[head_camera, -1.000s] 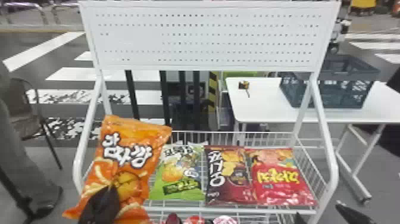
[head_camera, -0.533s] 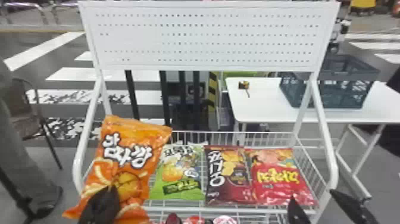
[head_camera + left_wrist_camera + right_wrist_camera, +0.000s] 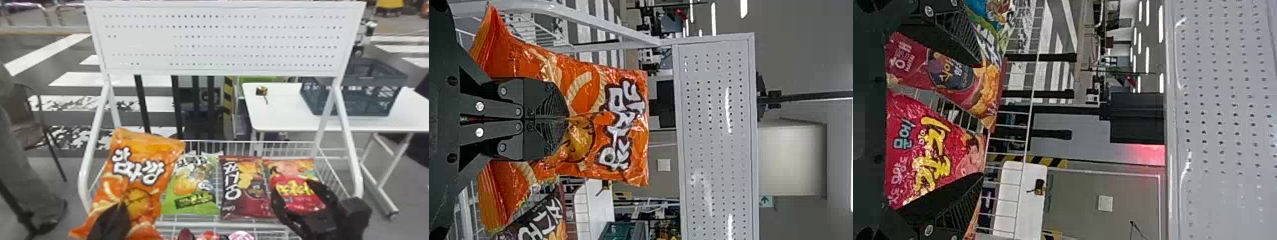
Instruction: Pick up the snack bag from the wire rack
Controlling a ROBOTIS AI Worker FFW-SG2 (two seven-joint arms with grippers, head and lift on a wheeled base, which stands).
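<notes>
ok so orange bag (image 3: 146,140) with chunky white lettering, then lime green bag (image 3: 191,209), deep maroon bag (image 3: 249,207), hot red bag (image 3: 300,204) with yellow letters, plus white panel (image 3: 143,41) with rows of dark dots

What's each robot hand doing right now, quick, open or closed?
Left gripper: closed, holding the big orange plastic snack bag.
Right gripper: open, fingers apart over the shiny red plastic snack bag.

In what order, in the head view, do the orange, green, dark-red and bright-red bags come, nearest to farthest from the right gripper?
1. Bright-red bag: between the right gripper's open fingers.
2. Dark-red bag: just left.
3. Green bag: left again.
4. Orange bag: far left, in the left gripper.
</notes>
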